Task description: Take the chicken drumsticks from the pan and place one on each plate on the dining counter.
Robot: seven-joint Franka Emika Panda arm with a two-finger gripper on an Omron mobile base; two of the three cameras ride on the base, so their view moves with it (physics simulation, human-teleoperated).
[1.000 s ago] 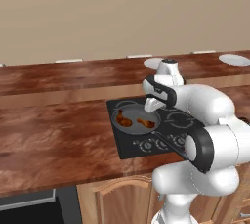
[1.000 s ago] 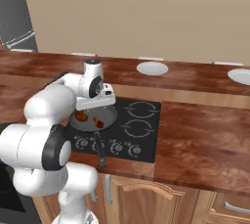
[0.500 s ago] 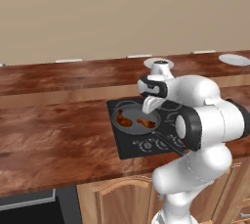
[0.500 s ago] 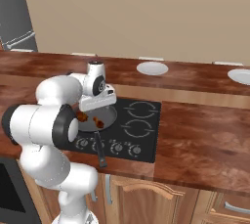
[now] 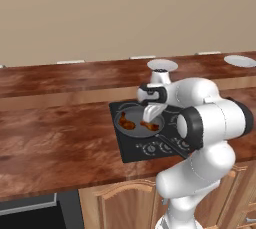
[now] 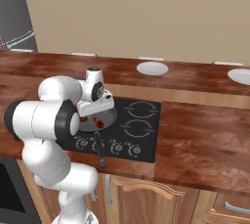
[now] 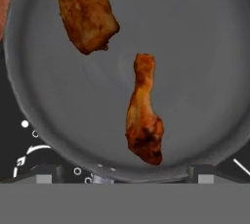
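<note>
Both chicken drumsticks point(image 7: 144, 115) lie in the pan point(image 7: 195, 71), which sits on the front-left burner of the stovetop point(image 5: 165, 138) set into the lower bench. In the hand view one drumstick lies near the middle of the pan, bulbous end toward the gripper and thin bone pointing away; the other point(image 7: 88, 10) lies apart from it, close to the pan's far rim. The gripper point(image 5: 150, 118) hangs just above the pan, pointed down at the nearer piece, and holds nothing. Its fingertips barely show at the bottom of the hand view, so how wide they stand I cannot tell.

The plates point(image 6: 152, 68) point(image 6: 240, 76) wait on the dining counter point(image 6: 195, 74) behind the stovetop, toward its right end, well apart from each other.

The drumstick looks light and stiff, but its glossy skin is likely slippery. The better hold is probably across the thick meaty end, closing square to its length; the thin bone offers little to pinch and could twist out.
</note>
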